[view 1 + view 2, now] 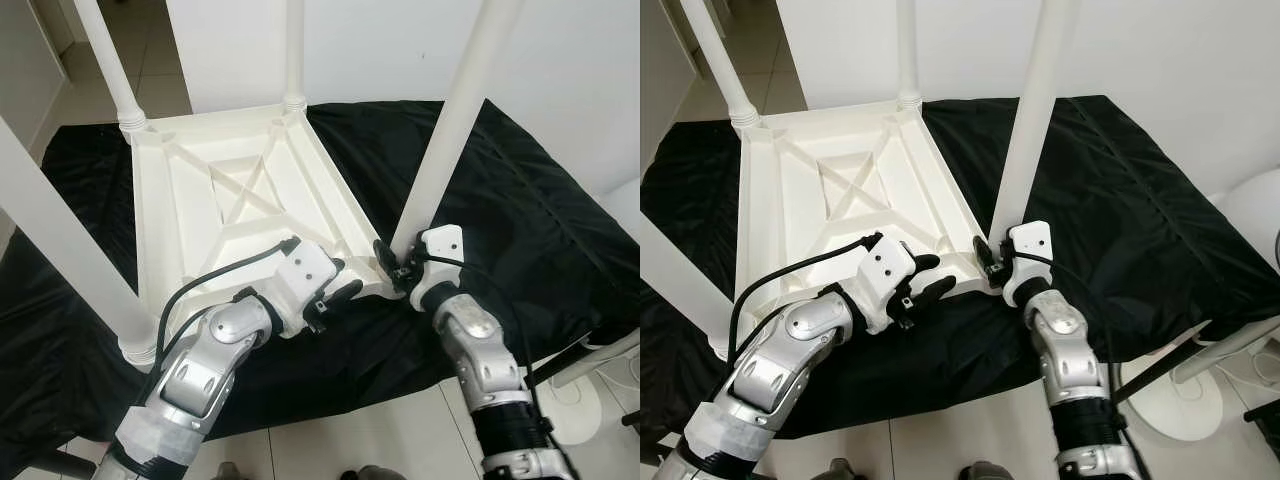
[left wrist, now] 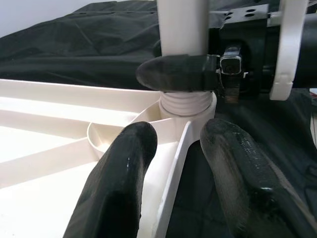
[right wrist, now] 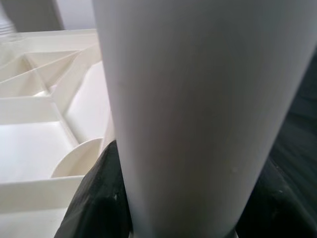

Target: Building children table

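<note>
A white children's table (image 1: pixel 200 190) lies upside down on a black cloth, its legs pointing up. My right gripper (image 1: pixel 392 268) is shut on the base of the near right leg (image 1: pixel 450 130), just above its ribbed collar (image 2: pixel 185 104); one black finger (image 2: pixel 173 72) wraps the leg's front. The leg (image 3: pixel 198 99) stands close before the right wrist camera. My left gripper (image 1: pixel 345 292) is open at the same corner, its fingers (image 2: pixel 119 183) astride the table's thin rim (image 2: pixel 173 163), one inside and one outside, with a gap on the outer side.
The black cloth (image 1: pixel 520 220) covers a raised work table under the children's table. Three other legs stand upright: far left (image 1: pixel 110 60), far middle (image 1: pixel 294 50), near left (image 1: pixel 60 240). A white stand base (image 1: pixel 575 405) sits at the lower right. A white wall rises behind.
</note>
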Motion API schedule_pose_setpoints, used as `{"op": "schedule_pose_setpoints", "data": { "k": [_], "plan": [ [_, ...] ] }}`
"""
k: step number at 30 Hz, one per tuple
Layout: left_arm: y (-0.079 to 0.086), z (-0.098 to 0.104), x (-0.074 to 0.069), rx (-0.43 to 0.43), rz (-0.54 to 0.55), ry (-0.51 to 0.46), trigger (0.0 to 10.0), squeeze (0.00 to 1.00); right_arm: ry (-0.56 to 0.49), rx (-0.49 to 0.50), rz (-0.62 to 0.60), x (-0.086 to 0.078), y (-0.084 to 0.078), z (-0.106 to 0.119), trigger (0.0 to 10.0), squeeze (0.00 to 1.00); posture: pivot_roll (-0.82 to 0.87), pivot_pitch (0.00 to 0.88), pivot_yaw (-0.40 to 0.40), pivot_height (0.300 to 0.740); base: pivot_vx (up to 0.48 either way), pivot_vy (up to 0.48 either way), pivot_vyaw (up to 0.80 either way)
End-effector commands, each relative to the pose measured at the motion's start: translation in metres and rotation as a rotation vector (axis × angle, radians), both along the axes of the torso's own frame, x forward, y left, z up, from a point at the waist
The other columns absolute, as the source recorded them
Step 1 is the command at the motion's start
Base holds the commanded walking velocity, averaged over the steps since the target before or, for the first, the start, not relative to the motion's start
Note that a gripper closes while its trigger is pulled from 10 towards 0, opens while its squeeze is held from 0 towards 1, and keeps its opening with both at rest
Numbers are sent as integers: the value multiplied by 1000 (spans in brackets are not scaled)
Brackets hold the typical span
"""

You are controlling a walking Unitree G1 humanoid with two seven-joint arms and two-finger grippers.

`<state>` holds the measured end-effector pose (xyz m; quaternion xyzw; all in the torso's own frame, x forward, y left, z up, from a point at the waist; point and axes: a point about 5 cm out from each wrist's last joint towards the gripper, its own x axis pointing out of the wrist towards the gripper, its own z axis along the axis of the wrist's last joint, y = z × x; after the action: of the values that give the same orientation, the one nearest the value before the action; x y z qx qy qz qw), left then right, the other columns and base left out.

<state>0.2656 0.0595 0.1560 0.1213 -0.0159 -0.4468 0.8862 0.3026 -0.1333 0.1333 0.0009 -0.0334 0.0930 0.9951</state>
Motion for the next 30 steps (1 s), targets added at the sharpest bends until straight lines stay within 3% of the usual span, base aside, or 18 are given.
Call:
{"op": "schedule_pose_setpoints", "data": {
  "k": [1, 3, 7, 16, 17, 24, 25, 27, 30],
  "plan": [
    [0, -5, -3, 9, -10, 27, 10000, 0, 42, 18, -119, -4, 2, -7, 10000, 0, -84, 54, 6, 740, 0, 0, 0],
    [1, -5, -3, 10, -13, 30, 10000, 0, 51, 37, -164, -9, 12, -9, 10000, 0, -86, 53, 8, 740, 0, 0, 0],
    [1, -4, -1, 12, -10, 26, 10000, 0, 56, 57, -122, -11, 22, -7, 10000, 0, -89, 54, 12, 740, 0, 0, 0],
    [1, -3, 1, 11, -9, 22, 10000, 0, 52, 66, -105, -11, 22, -2, 10000, 0, -90, 55, 10, 740, 0, 0, 0],
    [0, -3, 1, 7, -5, 23, 10000, 0, 47, 65, -107, -12, 20, 0, 10000, 1000, -89, 54, 4, 740, 0, 0, 0],
    [0, -1, 3, -13, 11, 24, 10000, 0, 45, 59, -46, -12, 10, 1, 10000, 1000, -86, 54, -1, 740, 0, 0, 0],
    [0, -1, 3, -16, 16, 23, 10000, 0, 43, 49, -15, -13, 7, 0, 10000, 0, -86, 54, -1, 740, 0, 0, 0],
    [0, 0, 5, -25, 22, 23, 10000, 0, 30, 14, 80, -13, -3, -1, 10000, 0, -93, 48, -3, 740, 0, 0, 0],
    [0, 0, 5, -26, 22, 23, 10000, 0, 27, -11, 116, -13, -7, -1, 10000, 0, -93, 48, -5, 740, 0, 0, 0]
  ]
}}
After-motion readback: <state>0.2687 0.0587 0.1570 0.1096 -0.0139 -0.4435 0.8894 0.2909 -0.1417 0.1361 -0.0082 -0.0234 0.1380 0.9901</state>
